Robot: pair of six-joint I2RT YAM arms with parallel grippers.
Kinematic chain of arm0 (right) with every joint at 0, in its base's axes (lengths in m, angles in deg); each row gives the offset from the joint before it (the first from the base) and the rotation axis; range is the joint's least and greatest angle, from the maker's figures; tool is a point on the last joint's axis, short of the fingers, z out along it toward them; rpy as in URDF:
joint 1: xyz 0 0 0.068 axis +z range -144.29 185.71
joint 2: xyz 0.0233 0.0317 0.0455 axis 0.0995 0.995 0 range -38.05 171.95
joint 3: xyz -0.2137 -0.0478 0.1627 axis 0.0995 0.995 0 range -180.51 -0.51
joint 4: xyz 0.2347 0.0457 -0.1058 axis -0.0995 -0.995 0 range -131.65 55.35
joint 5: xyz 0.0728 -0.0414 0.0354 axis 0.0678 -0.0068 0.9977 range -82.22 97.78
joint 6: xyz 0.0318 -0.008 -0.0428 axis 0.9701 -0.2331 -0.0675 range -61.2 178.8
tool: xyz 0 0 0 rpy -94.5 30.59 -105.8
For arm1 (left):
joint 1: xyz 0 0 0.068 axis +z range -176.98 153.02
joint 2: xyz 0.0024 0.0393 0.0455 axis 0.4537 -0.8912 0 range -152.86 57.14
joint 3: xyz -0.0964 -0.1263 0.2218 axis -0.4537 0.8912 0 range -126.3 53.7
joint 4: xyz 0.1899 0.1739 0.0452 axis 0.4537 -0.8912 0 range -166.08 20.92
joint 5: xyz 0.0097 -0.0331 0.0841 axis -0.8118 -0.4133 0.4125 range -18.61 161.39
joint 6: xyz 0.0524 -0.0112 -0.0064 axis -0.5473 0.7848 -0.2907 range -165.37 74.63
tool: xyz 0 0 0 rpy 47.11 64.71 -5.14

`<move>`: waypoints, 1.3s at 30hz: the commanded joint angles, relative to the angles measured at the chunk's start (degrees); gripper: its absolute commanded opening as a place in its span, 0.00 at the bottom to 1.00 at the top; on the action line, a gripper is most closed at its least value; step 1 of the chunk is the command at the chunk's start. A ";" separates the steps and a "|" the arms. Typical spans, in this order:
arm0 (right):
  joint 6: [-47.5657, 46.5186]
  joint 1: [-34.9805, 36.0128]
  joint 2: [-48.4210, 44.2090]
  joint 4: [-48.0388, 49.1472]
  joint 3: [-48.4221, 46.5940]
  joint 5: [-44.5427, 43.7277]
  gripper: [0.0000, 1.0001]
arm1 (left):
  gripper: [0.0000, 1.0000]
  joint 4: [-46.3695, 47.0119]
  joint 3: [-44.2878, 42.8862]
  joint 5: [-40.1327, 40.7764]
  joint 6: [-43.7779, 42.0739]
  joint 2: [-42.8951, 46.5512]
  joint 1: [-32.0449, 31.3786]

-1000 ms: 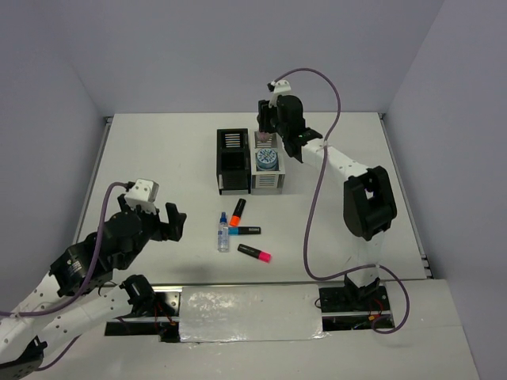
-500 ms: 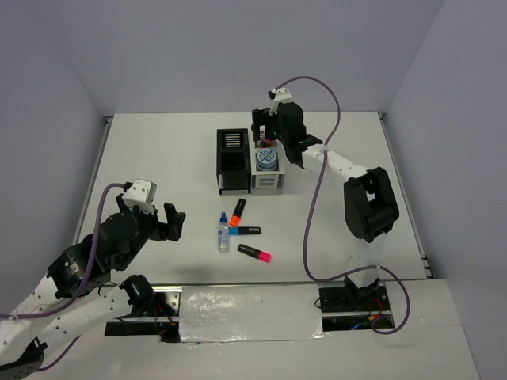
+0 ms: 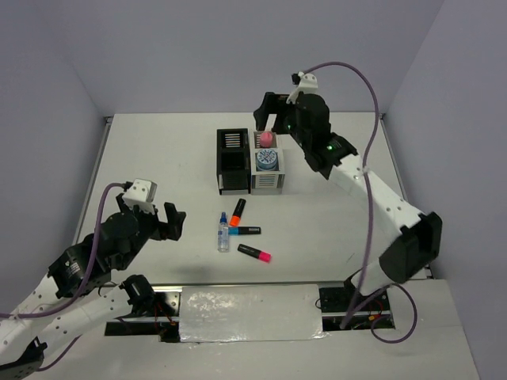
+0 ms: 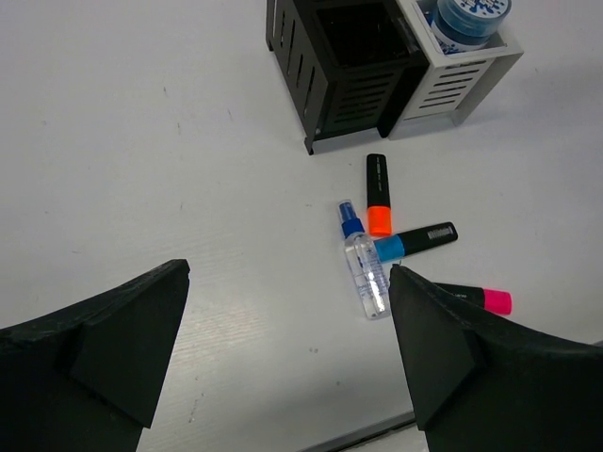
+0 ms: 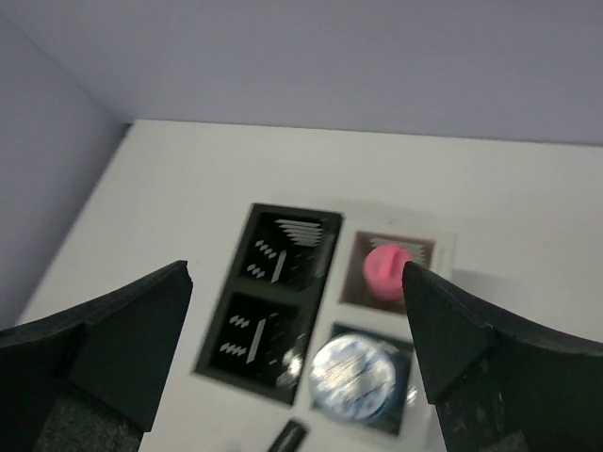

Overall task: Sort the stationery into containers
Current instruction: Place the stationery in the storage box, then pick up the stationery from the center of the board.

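Observation:
The black container (image 3: pixel 231 161) (image 4: pixel 349 66) (image 5: pixel 273 301) and the white container (image 3: pixel 269 180) (image 4: pixel 466 80) (image 5: pixel 445 247) stand side by side. A pink tube (image 3: pixel 267 139) (image 5: pixel 386 271) stands in the white one's back compartment, a blue roll (image 3: pixel 266 159) (image 4: pixel 471 14) (image 5: pixel 358 377) in its front one. On the table lie an orange highlighter (image 3: pixel 238 209) (image 4: pixel 378 193), a blue one (image 3: pixel 245 230) (image 4: pixel 415 242), a pink one (image 3: pixel 255 253) (image 4: pixel 476 298) and a clear bottle (image 3: pixel 223 232) (image 4: pixel 364 264). My right gripper (image 3: pixel 268 115) (image 5: pixel 297 278) hovers open and empty above the containers. My left gripper (image 3: pixel 173 222) (image 4: pixel 287 282) is open, left of the loose items.
Grey walls close the table on three sides. A metal rail (image 3: pixel 238 305) runs along the near edge between the arm bases. The right arm's purple cable (image 3: pixel 368 158) loops over the right half of the table.
My right gripper has opened and risen off the white container, leaving the pink tube in its back compartment. The right arm has drawn back. The left arm has not moved.

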 commanded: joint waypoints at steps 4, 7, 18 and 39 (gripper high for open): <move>14.04 13.05 -14.64 -12.85 12.22 -4.73 1.00 | 0.99 -0.27 -3.11 -2.49 4.88 -10.32 0.19; 15.89 16.85 -20.26 -15.22 18.29 -4.83 1.00 | 0.99 -8.63 -8.31 -3.19 18.15 -23.24 0.19; 15.90 18.71 -40.12 -20.76 33.06 -3.95 1.00 | 0.98 14.55 2.31 -11.64 24.27 -41.63 0.28; 13.61 18.62 -45.50 -20.67 36.32 -0.78 1.00 | 0.79 22.64 5.04 -11.89 22.60 -54.73 1.86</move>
